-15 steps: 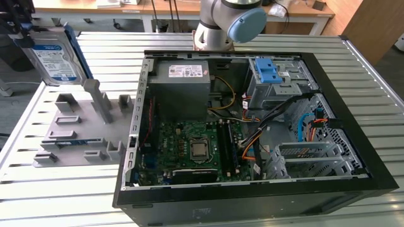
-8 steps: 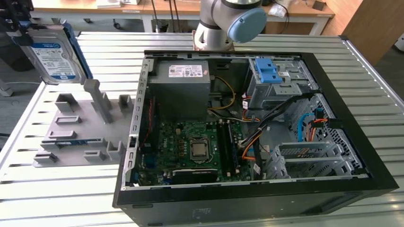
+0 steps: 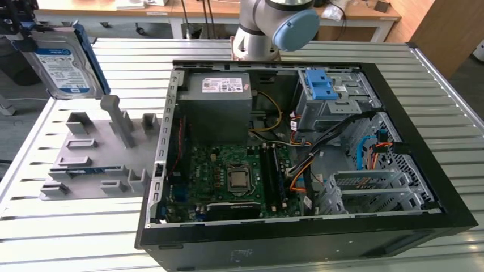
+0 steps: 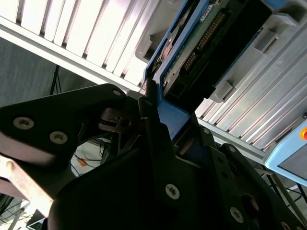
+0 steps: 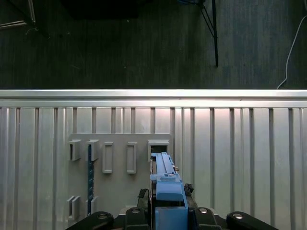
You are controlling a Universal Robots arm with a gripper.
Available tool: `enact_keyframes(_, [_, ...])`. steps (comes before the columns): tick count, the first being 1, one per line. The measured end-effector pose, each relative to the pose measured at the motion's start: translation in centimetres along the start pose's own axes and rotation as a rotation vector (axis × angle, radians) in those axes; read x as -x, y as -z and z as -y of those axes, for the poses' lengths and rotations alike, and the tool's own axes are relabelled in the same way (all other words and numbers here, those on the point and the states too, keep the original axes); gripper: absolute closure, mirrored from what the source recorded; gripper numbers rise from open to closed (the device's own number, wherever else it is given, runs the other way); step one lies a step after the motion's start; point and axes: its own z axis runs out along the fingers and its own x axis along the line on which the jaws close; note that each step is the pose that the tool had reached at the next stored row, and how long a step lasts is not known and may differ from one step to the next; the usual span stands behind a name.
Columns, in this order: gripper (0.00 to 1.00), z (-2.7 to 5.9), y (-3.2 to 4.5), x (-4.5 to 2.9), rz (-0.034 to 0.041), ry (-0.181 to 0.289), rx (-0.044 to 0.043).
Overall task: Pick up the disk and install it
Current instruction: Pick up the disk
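The disk (image 3: pixel 64 62), a silver drive with a white-and-blue label in a blue carrier frame, hangs upright in the air at the exterior view's far left, above the grey fixture (image 3: pixel 98 150). My gripper (image 3: pixel 21 28) is shut on its upper end. In the first wrist view the disk (image 5: pixel 165 175) shows edge-on between the black fingers of my gripper (image 5: pixel 168 203), over the fixture's slots (image 5: pixel 120 158). In the second wrist view the gripper (image 4: pixel 160 112) clamps the blue frame, with the disk's (image 4: pixel 201 38) circuit-board side and connector showing.
An open computer case (image 3: pixel 423 187) lies on the slatted metal table (image 3: pixel 90 238), to the exterior view's right of the fixture. Inside are a grey power-supply box (image 3: pixel 219 93), a motherboard (image 3: pixel 234 178), cables and a drive cage with a blue latch (image 3: pixel 321 85). The arm's base (image 3: pixel 264 28) stands behind the case.
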Motion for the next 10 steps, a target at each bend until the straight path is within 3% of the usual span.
enact_keyframes(10, [0.64, -0.02, 0.77, -0.01, 0.0006, 0.000, -0.0001])
